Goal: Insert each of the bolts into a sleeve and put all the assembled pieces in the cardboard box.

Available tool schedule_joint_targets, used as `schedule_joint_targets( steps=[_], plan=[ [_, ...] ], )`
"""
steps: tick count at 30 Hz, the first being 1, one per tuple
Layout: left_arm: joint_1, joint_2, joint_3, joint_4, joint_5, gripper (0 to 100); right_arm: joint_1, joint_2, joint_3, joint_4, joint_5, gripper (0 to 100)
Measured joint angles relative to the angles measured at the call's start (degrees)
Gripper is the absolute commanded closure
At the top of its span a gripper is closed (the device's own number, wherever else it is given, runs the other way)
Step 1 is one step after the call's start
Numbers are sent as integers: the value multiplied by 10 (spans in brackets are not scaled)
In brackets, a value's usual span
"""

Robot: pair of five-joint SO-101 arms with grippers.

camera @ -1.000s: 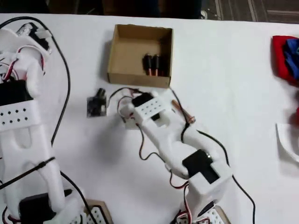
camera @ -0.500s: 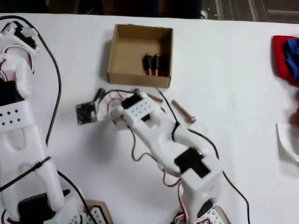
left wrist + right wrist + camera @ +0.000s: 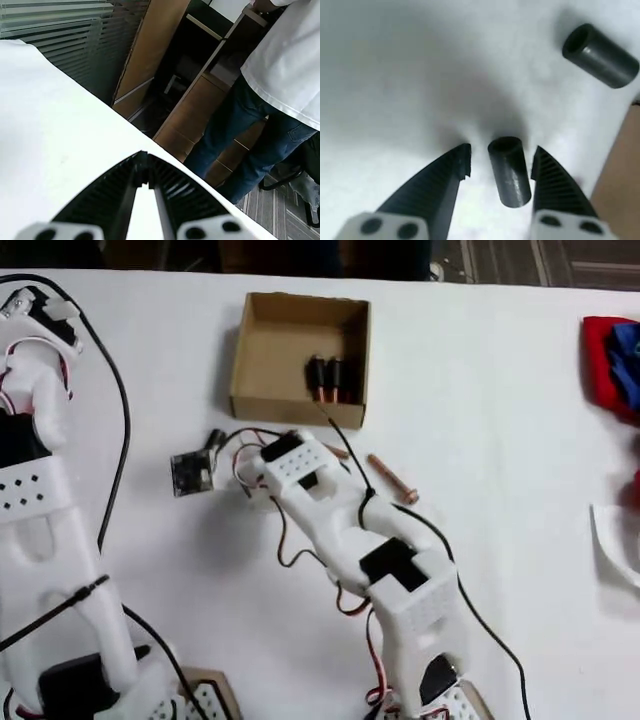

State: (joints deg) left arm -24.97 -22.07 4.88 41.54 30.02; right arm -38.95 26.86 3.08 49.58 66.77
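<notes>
1. the sleeve [image 3: 510, 172] lies between the spread jaws of the right gripper [image 3: 501, 151], not yet pinched.
2. best to close squarely across its middle so it can't roll or tilt.
3. a bolt [image 3: 392, 478] lies near the cardboard box [image 3: 295, 410]; the left gripper [image 3: 145, 161] is closed, empty.

1. In the high view, bright, even light from above fell on the white table [image 3: 520, 390] and nearly washed it out.
2. A soft grey shadow lay on the table beside the right arm [image 3: 340, 520].
3. In the right wrist view, a darker shadow pooled around the nearer sleeve [image 3: 510, 172].
4. In the left wrist view, the room behind the table was dim.
</notes>
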Motion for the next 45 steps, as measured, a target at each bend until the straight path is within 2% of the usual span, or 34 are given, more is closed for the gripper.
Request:
schedule_joint_targets(
  steps=[17,22,27,29,35,37,41,45],
  plan=[
    [1,0,0,0,0,974,25,1,-4,22,-1,881],
    [1,0,0,0,0,974,25,1,-4,22,-1,984],
    [1,0,0,0,0,974,26,12,-12,22,-4,978],
    [1,0,0,0,0,974,26,20,-22,25,-24,978],
    [1,0,0,0,0,974,27,43,-56,29,-147,974],
    [1,0,0,0,0,974,27,47,-65,40,-156,961],
    [1,0,0,0,0,974,27,60,-94,80,-158,869],
    [1,0,0,0,0,974,25,78,-127,123,-158,858]
  ],
)
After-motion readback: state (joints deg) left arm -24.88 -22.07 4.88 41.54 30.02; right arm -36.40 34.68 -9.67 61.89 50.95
